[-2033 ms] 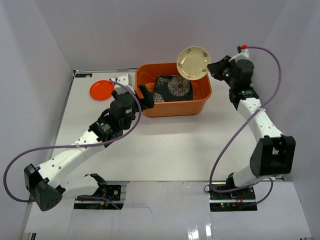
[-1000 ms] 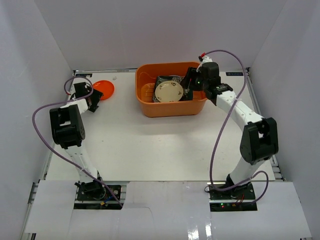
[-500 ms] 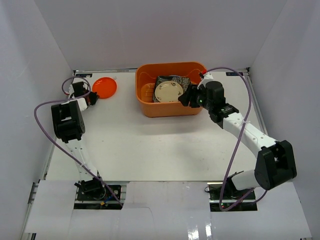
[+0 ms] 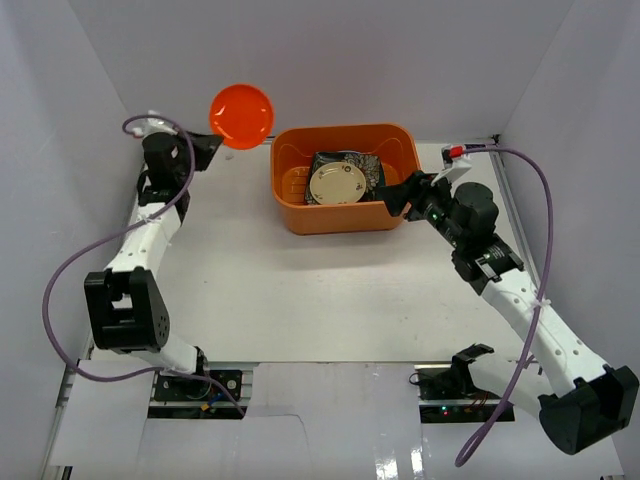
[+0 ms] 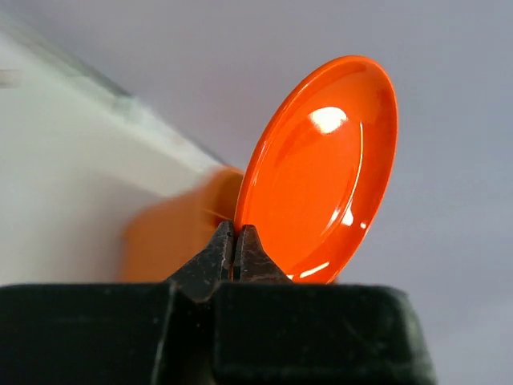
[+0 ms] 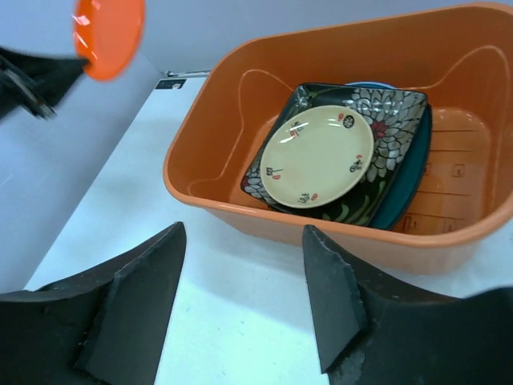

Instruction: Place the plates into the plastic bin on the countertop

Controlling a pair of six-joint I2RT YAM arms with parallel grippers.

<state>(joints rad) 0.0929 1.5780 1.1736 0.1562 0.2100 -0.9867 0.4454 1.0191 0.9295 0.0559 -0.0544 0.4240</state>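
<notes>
My left gripper (image 4: 213,142) is shut on the rim of a round orange-red plate (image 4: 241,114), held tilted in the air left of the plastic bin (image 4: 345,216). The left wrist view shows the fingertips (image 5: 236,233) pinching the orange-red plate (image 5: 329,160) at its lower edge. In the plastic bin (image 6: 264,215) a small beige patterned plate (image 6: 317,156) lies on a black flowered square plate (image 6: 393,112), with a teal plate (image 6: 409,191) under them. My right gripper (image 4: 404,196) stands open and empty just outside the bin's near right corner. The right wrist view also catches the orange-red plate (image 6: 108,32).
The white countertop (image 4: 300,290) is walled in by white panels at the back and both sides. Metal rails run along its edges (image 4: 105,300). Purple cables (image 4: 545,200) loop off both arms.
The left gripper shut on the orange-red plate at the back left and lifted it off the countertop. The right arm drew back from the bin, jaws now open.
</notes>
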